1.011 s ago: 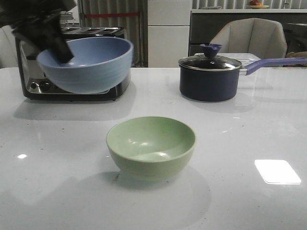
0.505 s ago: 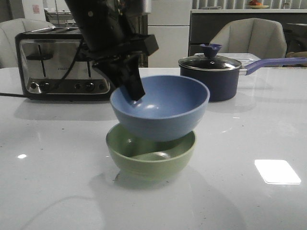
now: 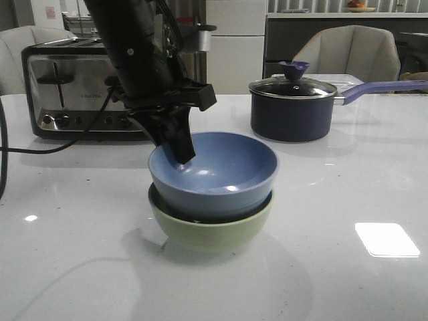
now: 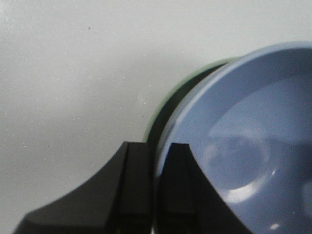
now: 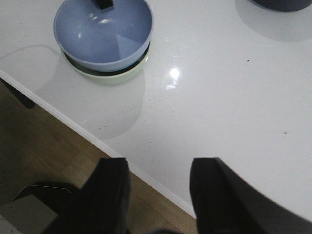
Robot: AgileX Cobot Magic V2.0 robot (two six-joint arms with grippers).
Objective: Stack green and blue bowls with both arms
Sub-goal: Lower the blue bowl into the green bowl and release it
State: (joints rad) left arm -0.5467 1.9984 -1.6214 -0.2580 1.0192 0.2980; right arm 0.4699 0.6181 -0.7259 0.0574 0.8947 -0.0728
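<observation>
**A:** Start at the left gripper [image 3: 175,148]. What is it doing?

**B:** It is clamped on the rim of the blue bowl [image 3: 214,170], one black finger inside the wall and one outside, at about ten o'clock on the bowl as the front camera sees it. The left wrist camera shows the two fingers [image 4: 178,185] with only a thin gap between them and the bowl's edge running into that gap.

**A:** And the blue bowl itself?

**B:** It sits nested in the green bowl [image 3: 210,231], upright or very nearly so (a dark sliver of shadow shows between the two rims). The green rim peeks out all round below it. From the left wrist camera only a thin green crescent [image 4: 158,109] shows outside the blue bowl [image 4: 243,141].

**A:** Where is the pair on the table [image 3: 348,194]?

**B:** Near the middle of the white top, towards the front edge.

**A:** The right gripper [image 5: 158,183]?

**B:** Partly open with nothing between its fingers, hanging over the table's edge, well apart from the bowls; both [image 5: 102,34] sit together in its view, green [image 5: 114,75] under blue.

**A:** Anything else around?

**B:** A dark saucepan [image 3: 292,110] with a glass lid at about one o'clock from the bowls, and a toaster [image 3: 73,90] at about ten o'clock, partly behind the left arm.
</observation>
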